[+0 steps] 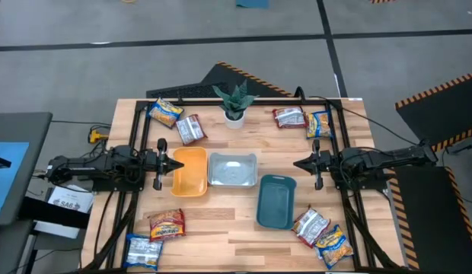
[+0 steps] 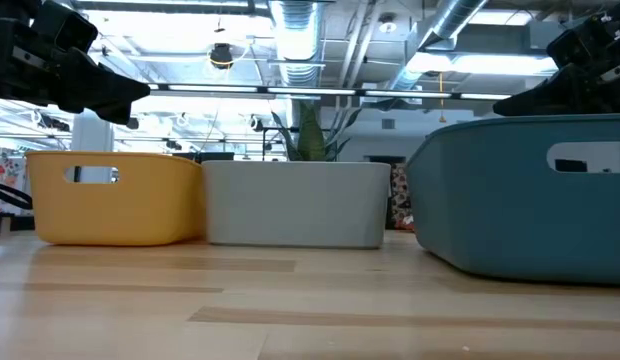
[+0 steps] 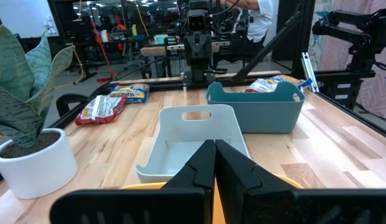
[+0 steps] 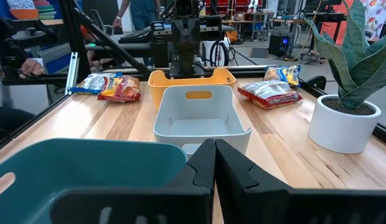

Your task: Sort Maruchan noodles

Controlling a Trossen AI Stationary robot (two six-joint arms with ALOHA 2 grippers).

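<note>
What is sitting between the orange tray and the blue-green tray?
The grey tray sits between the orange tray and the teal tray. The high view shows it best.

Eight noodle packets [image 1: 167,113], perhaps; three trays [image 1: 189,170]; one potted plant [image 1: 234,103]; two arms [image 1: 106,167]

Eight Maruchan noodles packets lie flat in pairs near the four corners of the worktop. Far-left: yellow packet [image 1: 165,113] w/ silver-red packet [image 1: 190,129]. Far-right: silver-red [image 1: 289,117], yellow [image 1: 320,123]. Near-left: orange-red [image 1: 167,224], blue-silver [image 1: 144,250]. Near-right: silver-red [image 1: 310,225], yellow [image 1: 333,247].
</note>
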